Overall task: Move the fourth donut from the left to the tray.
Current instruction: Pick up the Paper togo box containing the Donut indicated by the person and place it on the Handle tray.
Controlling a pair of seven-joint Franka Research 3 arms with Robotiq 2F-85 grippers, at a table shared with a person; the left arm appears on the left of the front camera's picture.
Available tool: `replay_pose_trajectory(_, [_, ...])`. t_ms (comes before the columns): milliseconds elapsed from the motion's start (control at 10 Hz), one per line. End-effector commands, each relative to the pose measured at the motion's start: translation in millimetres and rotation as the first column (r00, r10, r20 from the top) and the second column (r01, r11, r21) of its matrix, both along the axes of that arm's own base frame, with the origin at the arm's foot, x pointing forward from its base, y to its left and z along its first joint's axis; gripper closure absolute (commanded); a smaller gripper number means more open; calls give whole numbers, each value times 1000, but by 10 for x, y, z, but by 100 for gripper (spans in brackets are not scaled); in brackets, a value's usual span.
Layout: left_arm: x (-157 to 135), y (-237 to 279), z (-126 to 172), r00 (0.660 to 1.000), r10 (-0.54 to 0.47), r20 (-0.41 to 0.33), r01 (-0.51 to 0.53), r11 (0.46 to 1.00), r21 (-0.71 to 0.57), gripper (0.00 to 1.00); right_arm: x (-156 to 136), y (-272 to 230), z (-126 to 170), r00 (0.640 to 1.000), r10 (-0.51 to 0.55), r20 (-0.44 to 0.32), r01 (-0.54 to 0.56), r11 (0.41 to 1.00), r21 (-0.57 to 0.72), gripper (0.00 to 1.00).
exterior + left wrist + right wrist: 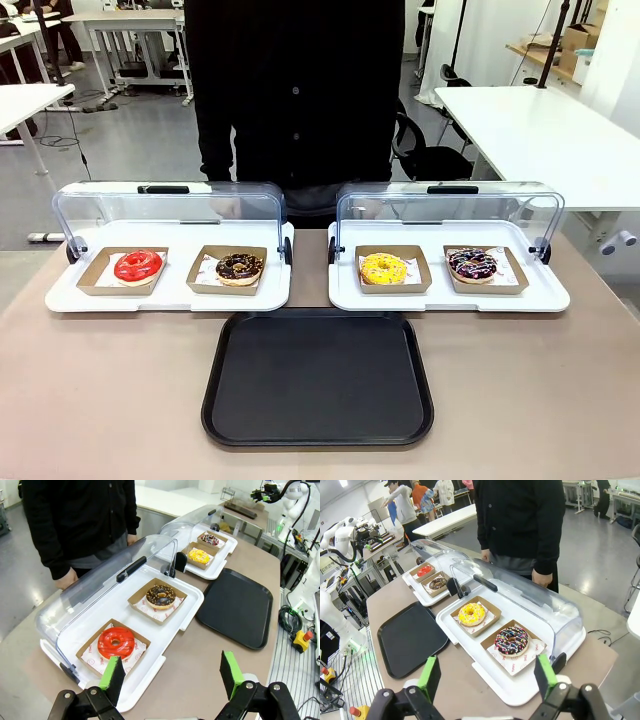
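in the front view the fourth donut point(472, 264) sits in its cardboard holder point(515, 283) at right of centre, on a white display tray point(450, 298) with its clear lid point(445, 205) swung back, above and right of the black tray point(318, 378). in the left wrist view the left gripper point(171, 675) gapes open at the bottom edge, with the donut far off at upper right. in the right wrist view the right gripper point(487, 675) is spread wide with nothing in it and the donut lies just below centre. a pinch on the icing could smear it, and the yellow donut point(471, 613) beside it invites a wrong pick.
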State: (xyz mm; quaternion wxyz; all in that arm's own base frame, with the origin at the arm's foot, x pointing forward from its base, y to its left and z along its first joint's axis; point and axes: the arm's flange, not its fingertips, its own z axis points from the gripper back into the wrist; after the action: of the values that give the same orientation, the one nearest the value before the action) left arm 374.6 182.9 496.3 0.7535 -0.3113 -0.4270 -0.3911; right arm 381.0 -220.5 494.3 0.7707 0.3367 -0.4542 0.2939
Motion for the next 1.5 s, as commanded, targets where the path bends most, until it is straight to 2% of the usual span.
replay_pose_trajectory(0, [20, 12, 10, 1000, -9, 29, 9, 1000, -13, 0, 23, 6, -4, 999, 3, 41, -4, 1000, 10, 0])
replay_pose_trajectory(1400, [20, 12, 10, 1000, -9, 29, 9, 1000, -13, 0, 23, 6, -4, 999, 3, 41, -4, 1000, 10, 0])
